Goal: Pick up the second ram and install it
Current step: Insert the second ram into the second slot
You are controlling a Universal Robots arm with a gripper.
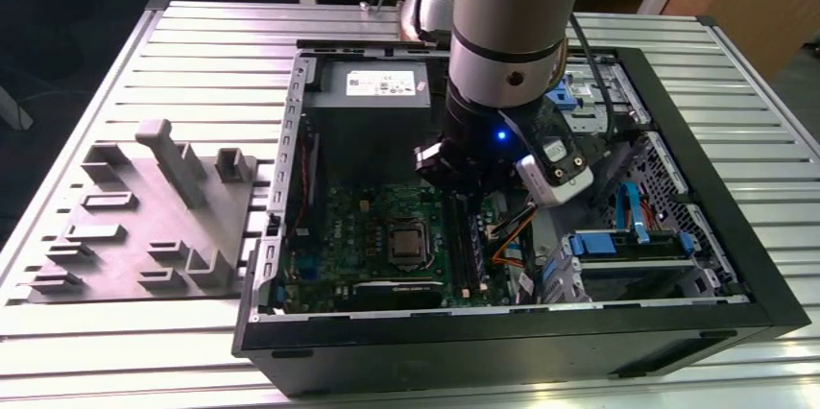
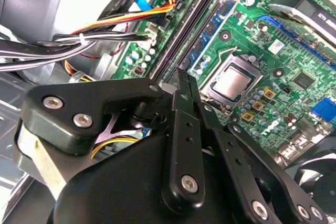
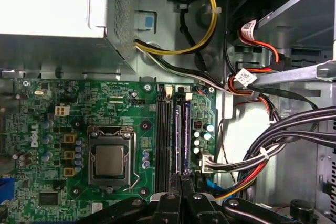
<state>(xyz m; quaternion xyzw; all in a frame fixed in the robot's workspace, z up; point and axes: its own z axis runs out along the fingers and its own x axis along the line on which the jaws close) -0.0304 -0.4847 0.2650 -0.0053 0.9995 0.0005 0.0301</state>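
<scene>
One slatted metal table (image 1: 205,44) carries one open computer case (image 1: 724,260). Inside it lies one green motherboard (image 1: 346,227), and its one CPU socket (image 3: 110,158) is our marker. The arm (image 1: 513,35) plunges straight down into the case, just beside the socket. Two black slot rails (image 3: 164,135) run alongside the socket, and on their far side from it the second ram (image 3: 186,132) stands on edge in the slot row. The gripper (image 3: 184,177) sits at the stick's end, fingers pinched together, no gap showing.
</scene>
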